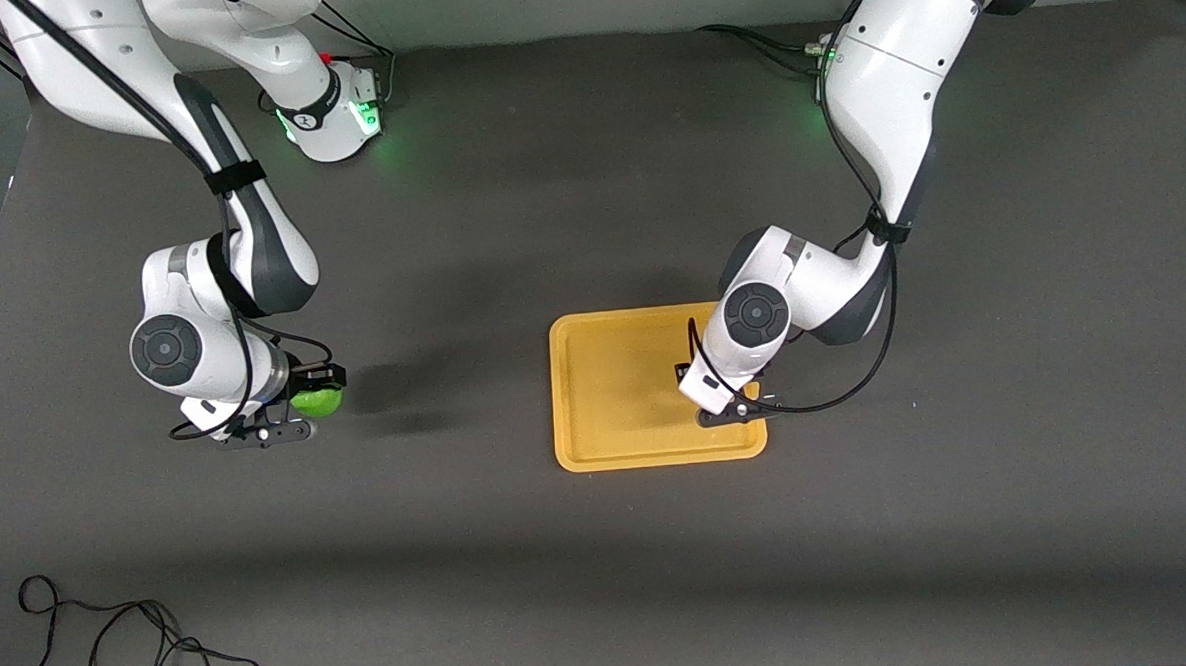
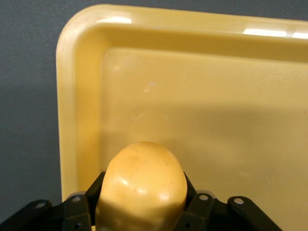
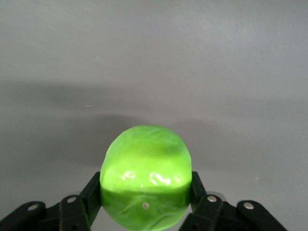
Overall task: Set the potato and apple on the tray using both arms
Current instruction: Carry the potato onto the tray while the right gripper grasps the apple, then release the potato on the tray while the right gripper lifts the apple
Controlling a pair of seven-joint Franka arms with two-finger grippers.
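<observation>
My left gripper (image 1: 744, 404) is shut on the yellow-orange potato (image 2: 144, 180) and holds it just over the orange-yellow tray (image 1: 616, 392), at the tray corner nearest the front camera toward the left arm's end. In the front view the arm's wrist hides most of the potato. The left wrist view shows the tray's floor and rim (image 2: 79, 96) under the potato. My right gripper (image 1: 291, 414) is shut on the bright-green apple (image 1: 318, 400) and holds it well above the bare table toward the right arm's end, well apart from the tray. The right wrist view shows the apple (image 3: 144, 168) between both fingers.
The dark grey table (image 1: 506, 177) has nothing else lying between the apple and the tray. A loose black cable (image 1: 116, 644) lies near the table edge closest to the front camera, toward the right arm's end.
</observation>
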